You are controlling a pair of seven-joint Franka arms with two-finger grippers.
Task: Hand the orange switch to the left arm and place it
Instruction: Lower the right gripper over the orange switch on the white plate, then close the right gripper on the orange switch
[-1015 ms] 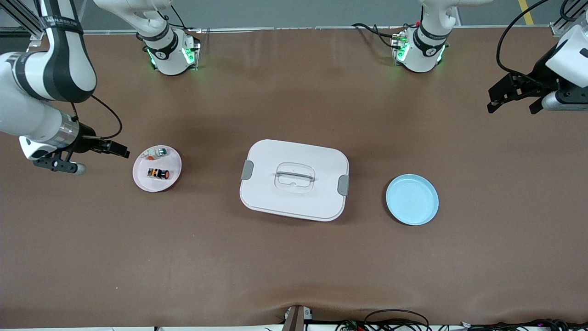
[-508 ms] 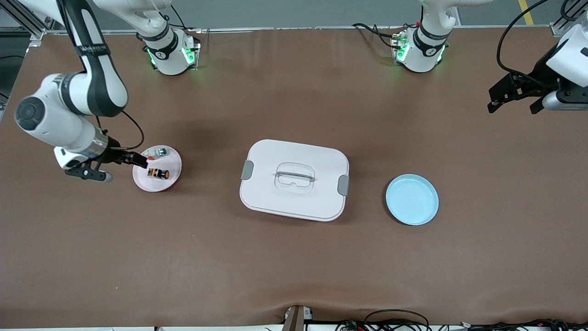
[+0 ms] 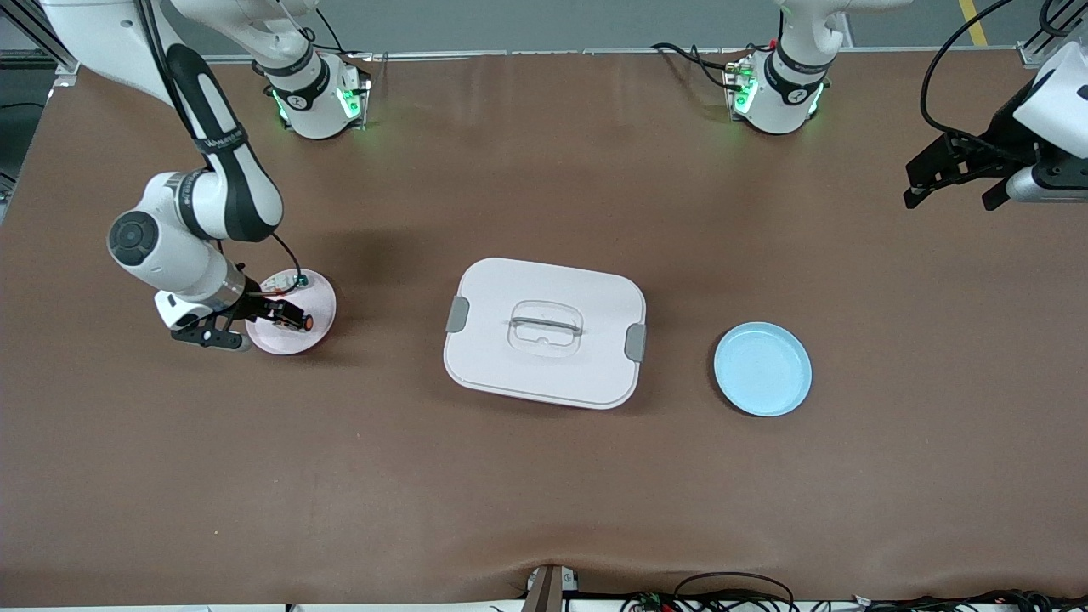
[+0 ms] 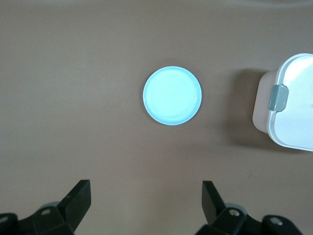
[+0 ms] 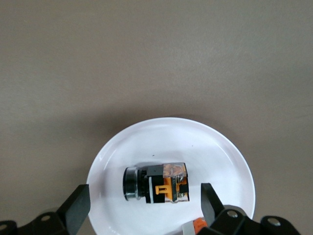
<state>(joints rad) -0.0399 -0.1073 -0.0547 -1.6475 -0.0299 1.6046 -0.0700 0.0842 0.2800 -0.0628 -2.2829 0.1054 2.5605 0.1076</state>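
The orange switch (image 3: 302,322) lies on its side on a small pink plate (image 3: 297,341) toward the right arm's end of the table. My right gripper (image 3: 276,316) is low over that plate and open. In the right wrist view the switch (image 5: 156,182) shows between and just ahead of the spread fingers (image 5: 78,205), untouched, on the plate (image 5: 195,147). The white box (image 3: 544,333) sits mid-table. My left gripper (image 3: 950,197) waits open, up in the air at the left arm's end of the table; in its wrist view the left gripper (image 4: 145,200) has nothing between its fingers.
A light blue plate (image 3: 762,368) lies between the box and the left arm's end; in the left wrist view the blue plate (image 4: 172,95) lies beside the box (image 4: 293,98). A small white piece with an orange bit (image 5: 195,226) and a green tip shares the pink plate.
The right arm has swung in from the table's end, carrying its open gripper from beside the pink plate to over it, at the switch. The left arm has barely moved.
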